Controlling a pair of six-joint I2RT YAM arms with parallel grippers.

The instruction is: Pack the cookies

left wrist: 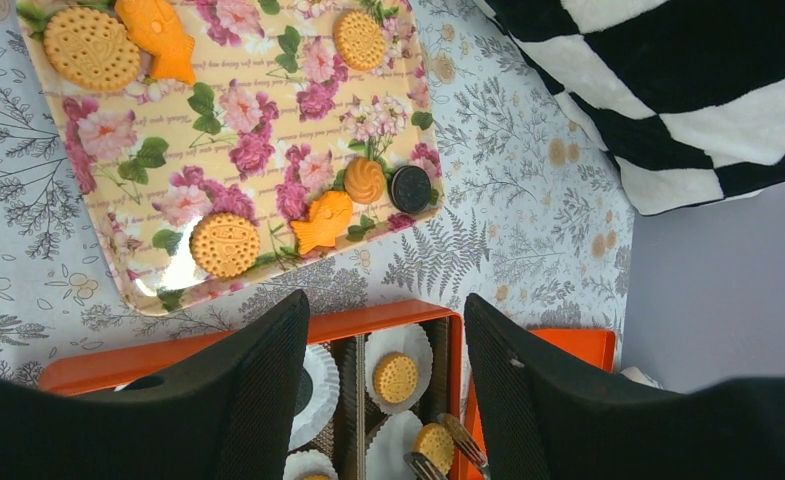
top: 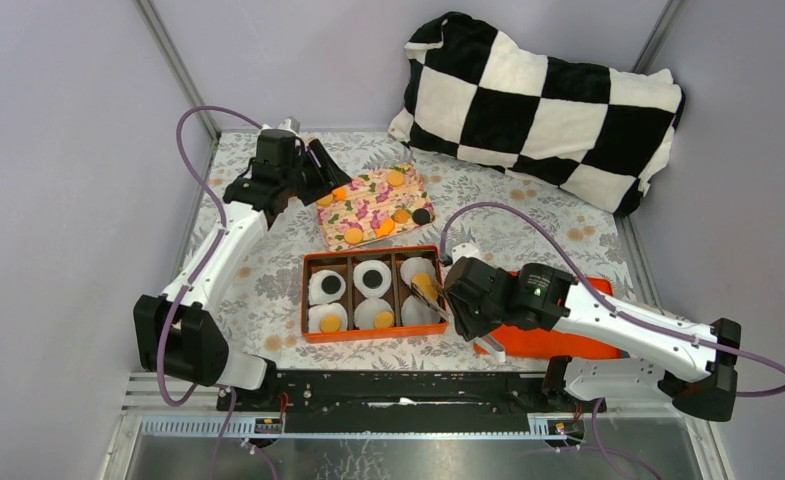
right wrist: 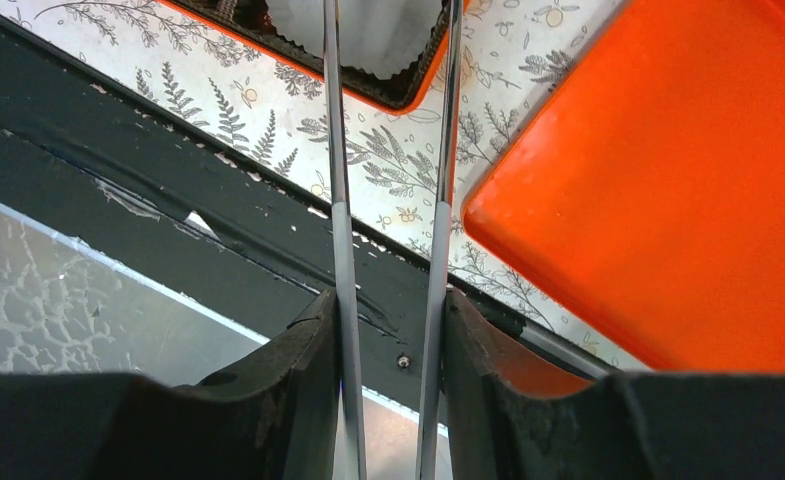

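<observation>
Cookies point(left wrist: 226, 244) wait on the flowery tray point(left wrist: 258, 110), well past the tongs' point(right wrist: 334, 150) tips; one tan cookie point(left wrist: 434, 445) sits pinched at those tips, over a white cup point(left wrist: 393, 455) in the orange box point(left wrist: 368, 318); the right gripper point(right wrist: 388, 310) squeezes the tongs; the left gripper point(left wrist: 383, 320) hangs spread apart.

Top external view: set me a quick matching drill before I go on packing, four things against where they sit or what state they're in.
Things:
1. left claw
2. right claw
3. checkered cushion
4. orange lid

Places or states:
a. shut on the metal tongs
b. in the back right corner
c. open, by the floral tray
d. lying flat, right of the orange box

Pairs: 1-c, 2-a, 3-b, 4-d.
</observation>
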